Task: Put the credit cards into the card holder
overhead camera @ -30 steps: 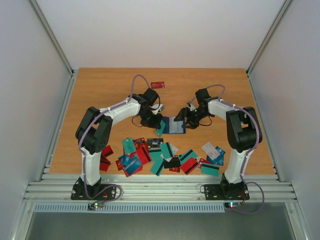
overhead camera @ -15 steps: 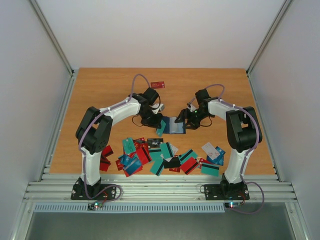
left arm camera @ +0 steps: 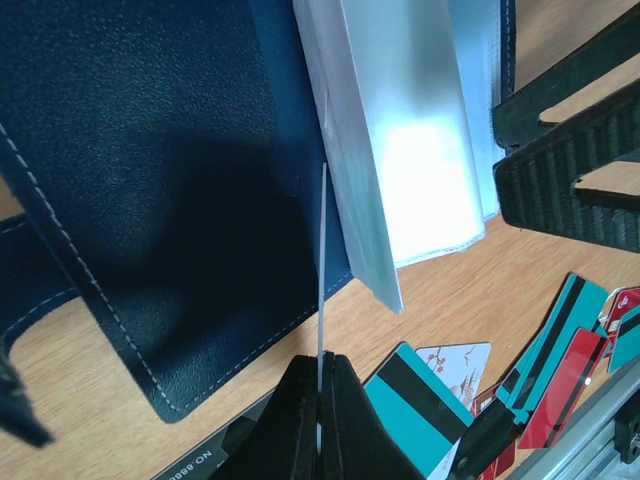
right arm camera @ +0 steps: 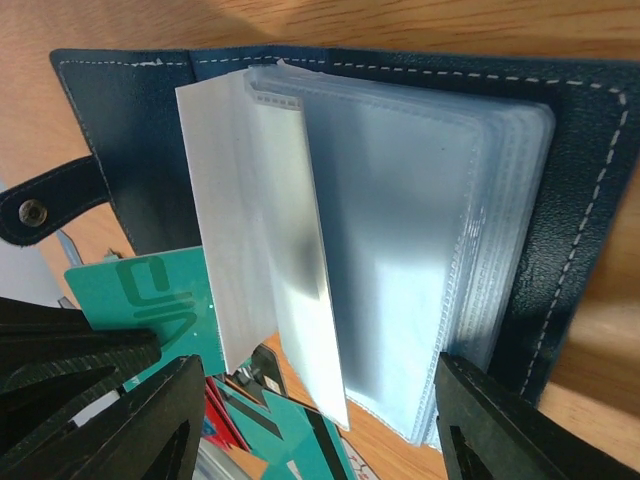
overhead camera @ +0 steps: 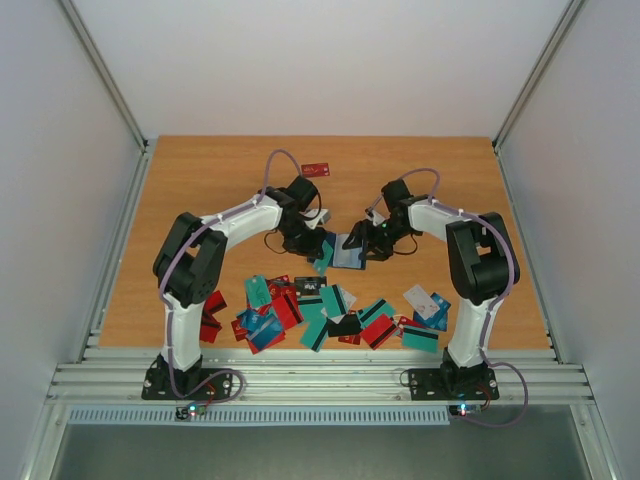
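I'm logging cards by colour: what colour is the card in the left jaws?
Teal; the card shows best in the right wrist view.

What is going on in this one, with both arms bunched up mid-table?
The left gripper is shut on a teal card, held edge-on at the open card holder, which lies flat on the table. The card's far edge is next to a lifted clear sleeve, and it is not visibly in a pocket. The right gripper is open, one finger on each side of the sleeves. Most of the other cards lie in a loose pile near the arm bases.
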`<state>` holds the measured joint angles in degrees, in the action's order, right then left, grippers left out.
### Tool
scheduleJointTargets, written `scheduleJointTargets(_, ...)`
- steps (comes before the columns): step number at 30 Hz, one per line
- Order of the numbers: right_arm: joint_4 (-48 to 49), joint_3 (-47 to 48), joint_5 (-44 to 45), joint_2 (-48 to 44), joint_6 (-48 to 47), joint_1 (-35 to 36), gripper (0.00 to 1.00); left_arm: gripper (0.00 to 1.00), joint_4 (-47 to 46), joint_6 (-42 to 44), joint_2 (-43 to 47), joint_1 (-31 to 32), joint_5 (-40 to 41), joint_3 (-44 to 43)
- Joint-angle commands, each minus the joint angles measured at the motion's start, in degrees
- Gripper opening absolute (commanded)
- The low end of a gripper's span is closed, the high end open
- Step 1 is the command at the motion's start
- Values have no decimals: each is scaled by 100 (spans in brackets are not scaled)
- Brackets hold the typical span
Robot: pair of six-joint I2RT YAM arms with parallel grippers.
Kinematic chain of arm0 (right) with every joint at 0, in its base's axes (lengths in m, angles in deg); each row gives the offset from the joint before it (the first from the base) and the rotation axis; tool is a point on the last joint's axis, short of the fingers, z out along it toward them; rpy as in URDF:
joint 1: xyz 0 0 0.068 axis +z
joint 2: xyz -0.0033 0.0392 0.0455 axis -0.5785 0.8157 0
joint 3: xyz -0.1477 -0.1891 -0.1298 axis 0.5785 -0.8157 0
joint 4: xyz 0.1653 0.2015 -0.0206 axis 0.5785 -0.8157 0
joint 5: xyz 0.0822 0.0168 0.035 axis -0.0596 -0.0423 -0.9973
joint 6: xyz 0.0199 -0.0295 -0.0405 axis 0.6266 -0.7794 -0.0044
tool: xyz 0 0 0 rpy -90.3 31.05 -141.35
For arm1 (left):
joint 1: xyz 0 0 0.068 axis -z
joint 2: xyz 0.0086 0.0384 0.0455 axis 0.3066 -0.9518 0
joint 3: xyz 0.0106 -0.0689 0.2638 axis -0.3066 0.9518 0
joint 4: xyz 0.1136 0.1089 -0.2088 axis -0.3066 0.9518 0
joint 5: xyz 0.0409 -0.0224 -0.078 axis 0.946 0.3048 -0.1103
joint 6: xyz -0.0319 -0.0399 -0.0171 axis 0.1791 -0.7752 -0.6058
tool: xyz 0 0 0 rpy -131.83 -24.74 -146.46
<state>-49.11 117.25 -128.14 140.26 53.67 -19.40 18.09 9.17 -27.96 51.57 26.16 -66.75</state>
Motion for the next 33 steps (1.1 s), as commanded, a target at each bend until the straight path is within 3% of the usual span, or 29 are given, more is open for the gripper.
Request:
scheduleJointTargets(1, 78, 213, -140, 91, -83, 65, 64, 0, -33, 40, -135, -32, -194, -85)
scheduleJointTargets(12, 216, 487, -479, 178, 22, 231, 64, 0, -211, -79, -175, -37, -314, 50)
scheduleJointTargets(17, -9, 530, -69, 240, -30, 242, 64, 0, -41, -63, -115, -32, -195, -53)
scheduleJointTargets(26, -30, 549, -66, 449, -132, 238, 64, 0, 769, 190, 598, -34, 805, -527)
scheduleJointTargets(30, 173, 554, -277, 550, -88, 242, 64, 0, 912, 373, 612, -76, 1519, -468)
scheduleJointTargets(33, 277, 594, -455, 581, -51, 242, 64, 0, 756, 341, 651, -242, 1602, -265)
